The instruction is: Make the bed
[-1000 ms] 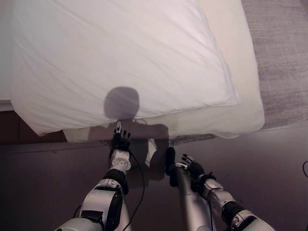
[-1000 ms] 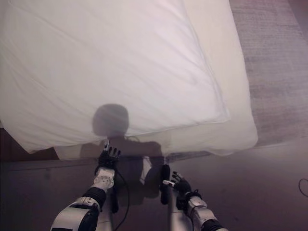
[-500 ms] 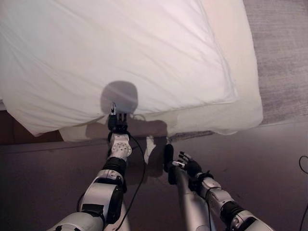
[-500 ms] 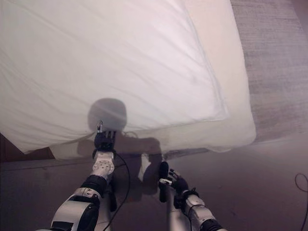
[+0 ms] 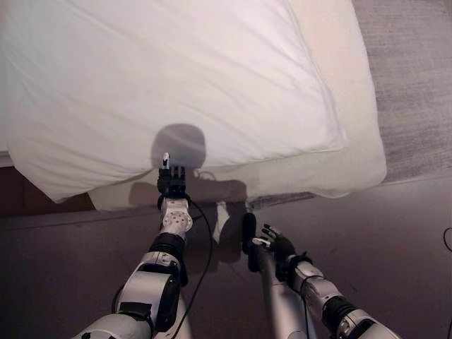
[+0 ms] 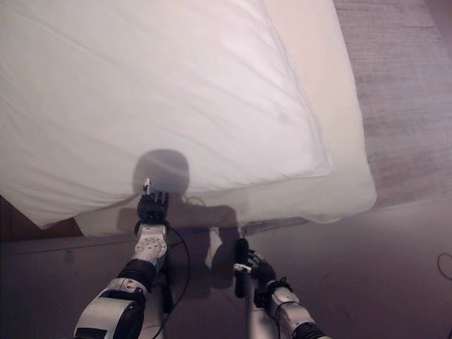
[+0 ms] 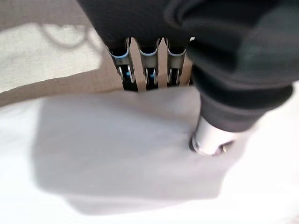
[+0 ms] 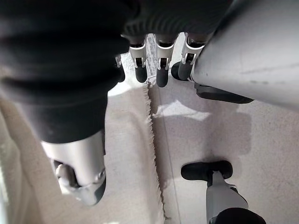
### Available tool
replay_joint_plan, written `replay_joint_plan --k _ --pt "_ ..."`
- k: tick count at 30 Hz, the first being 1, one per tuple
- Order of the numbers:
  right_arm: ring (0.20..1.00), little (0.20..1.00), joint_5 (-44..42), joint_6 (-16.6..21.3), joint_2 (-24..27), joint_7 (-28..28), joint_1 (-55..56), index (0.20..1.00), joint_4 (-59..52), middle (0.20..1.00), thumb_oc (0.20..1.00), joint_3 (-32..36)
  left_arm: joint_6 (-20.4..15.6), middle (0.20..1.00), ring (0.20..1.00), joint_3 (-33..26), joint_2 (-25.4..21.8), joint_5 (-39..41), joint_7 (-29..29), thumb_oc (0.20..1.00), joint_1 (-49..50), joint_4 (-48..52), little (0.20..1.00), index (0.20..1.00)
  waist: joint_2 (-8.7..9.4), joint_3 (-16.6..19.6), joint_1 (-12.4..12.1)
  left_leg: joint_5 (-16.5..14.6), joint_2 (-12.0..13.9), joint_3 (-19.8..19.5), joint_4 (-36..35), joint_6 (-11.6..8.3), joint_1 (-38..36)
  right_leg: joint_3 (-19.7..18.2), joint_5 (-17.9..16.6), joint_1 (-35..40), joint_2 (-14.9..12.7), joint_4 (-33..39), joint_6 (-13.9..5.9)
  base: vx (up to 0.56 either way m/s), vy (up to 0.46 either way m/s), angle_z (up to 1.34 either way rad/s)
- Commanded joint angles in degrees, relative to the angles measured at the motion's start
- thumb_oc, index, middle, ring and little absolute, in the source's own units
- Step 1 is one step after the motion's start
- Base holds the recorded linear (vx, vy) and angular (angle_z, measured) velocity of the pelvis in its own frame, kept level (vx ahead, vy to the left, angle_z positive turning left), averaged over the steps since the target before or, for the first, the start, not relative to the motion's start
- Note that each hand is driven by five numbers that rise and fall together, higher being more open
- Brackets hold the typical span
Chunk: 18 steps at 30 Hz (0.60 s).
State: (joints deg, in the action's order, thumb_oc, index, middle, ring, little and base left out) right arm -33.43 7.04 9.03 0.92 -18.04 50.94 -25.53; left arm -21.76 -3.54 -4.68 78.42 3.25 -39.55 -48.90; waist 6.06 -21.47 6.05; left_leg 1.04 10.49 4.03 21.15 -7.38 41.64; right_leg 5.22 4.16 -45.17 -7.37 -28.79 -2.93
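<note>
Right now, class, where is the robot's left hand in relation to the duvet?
In the left eye view the left hand is at the near edge of the white duvet, left of centre, above the cream mattress.

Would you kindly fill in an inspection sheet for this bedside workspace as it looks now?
Surface: cream mattress, corner towards the robot's right.
Job's things: white duvet, its near edge overhanging the mattress.
Clutter: nothing seen.
Hands: left hand at the duvet's near edge, thumb pressing into the cloth, fingers in plain view; right hand low over the floor, fingers relaxed, holding nothing.
Cables: nothing seen.
Surroundings: grey rug beyond the bed; dark floor.
</note>
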Motion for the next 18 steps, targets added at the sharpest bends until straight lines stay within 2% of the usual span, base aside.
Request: replay_joint_plan --k 1,12,18 --pt "1.0 1.0 -2.2 2.1 -0.7 0.2 1.5 1.0 -1.6 1.0 1.0 -1.5 -1.4 0.2 0.2 1.8 -0.7 -0.4 -4.1 0.2 -2.2 5.8 0.2 0.2 -1.35 1.3 -0.1 -1.6 -2.0 -0.2 2.2 1.96 2.9 0.2 -4.7 0.4 -0.6 7.0 -3.65 0.0 0.0 0.0" --pt "1.0 1.0 -11.7 2.7 -1.7 3.9 0.3 1.0 -4.9 1.0 1.0 -2.3 -1.4 0.2 0.2 2.7 -0.4 0.6 -6.2 0.2 -3.0 7.7 0.2 0.2 -1.46 0.3 -0.5 -0.8 -2.8 -0.4 0.7 2.19 2.5 -0.1 -5.0 0.9 -0.4 8.0 -3.68 0.0 0.0 0.0" --pt "1.0 1.0 -22.1 1.9 -3.7 8.0 -2.5 1.0 -5.1 1.0 1.0 -2.1 -1.7 0.2 0.2 4.2 1.0 1.8 -8.0 0.2 -3.3 11.2 0.2 0.2 -2.12 -0.2 -1.2 -0.9 -3.3 -0.5 0.7 2.47 2.4 -0.3 -5.0 1.0 -0.5 8.0 -3.87 0.01 0.008 0.01"
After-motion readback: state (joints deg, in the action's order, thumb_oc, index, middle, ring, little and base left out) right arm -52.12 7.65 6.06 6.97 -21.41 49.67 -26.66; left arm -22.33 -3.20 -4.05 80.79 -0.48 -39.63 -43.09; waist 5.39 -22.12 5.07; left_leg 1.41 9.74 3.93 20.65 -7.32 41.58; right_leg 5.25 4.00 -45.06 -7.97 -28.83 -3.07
